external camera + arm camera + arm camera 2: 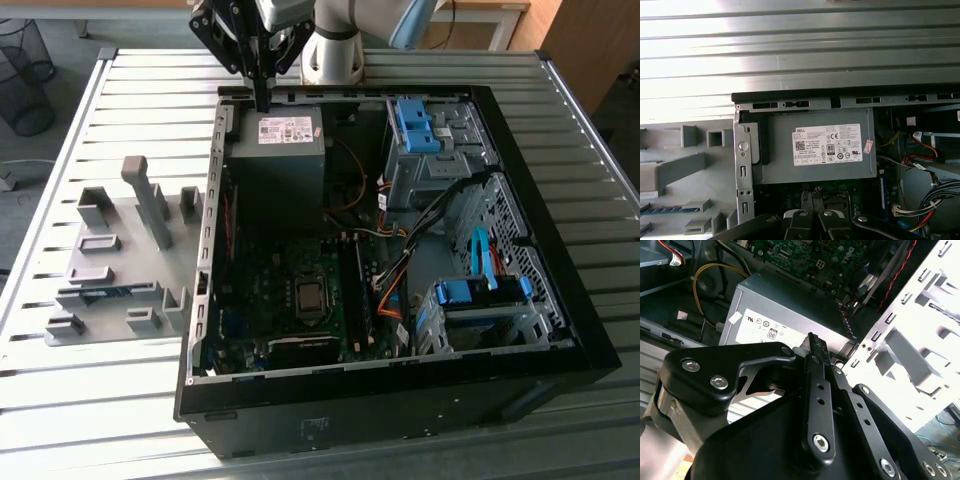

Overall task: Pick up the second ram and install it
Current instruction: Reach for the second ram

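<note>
1. One gripper [262, 103] hangs from the arm above the far rim of the open computer case [585, 330]. Its 2 fingers [817, 370] are drawn narrow, tips together, and I can see nothing between them.
2. Right under the tips sits the grey power supply [275, 150], with its white label [827, 145] facing up. The tips are close to its far edge, but I cannot tell whether they touch it.
3. The second ram [105, 292], a thin blue stick, is well apart from the gripper. It is outside the case, toward the exterior view's left, and sits in a long slot of the grey holder [140, 235].
4. That holder rests on the slatted metal table [60, 400], just beside the case wall and lower than the gripper.
5. Beyond the power supply from the gripper, the motherboard [265, 300] lies on the case floor. A square processor socket [311, 296] sits in its middle, and long dark memory slots [352, 290] run just beside the socket.
6. Off to the exterior view's right of the gripper stands a blue drive latch [415, 120]. Coloured cables [400, 290] trail further down inside the case.
</note>
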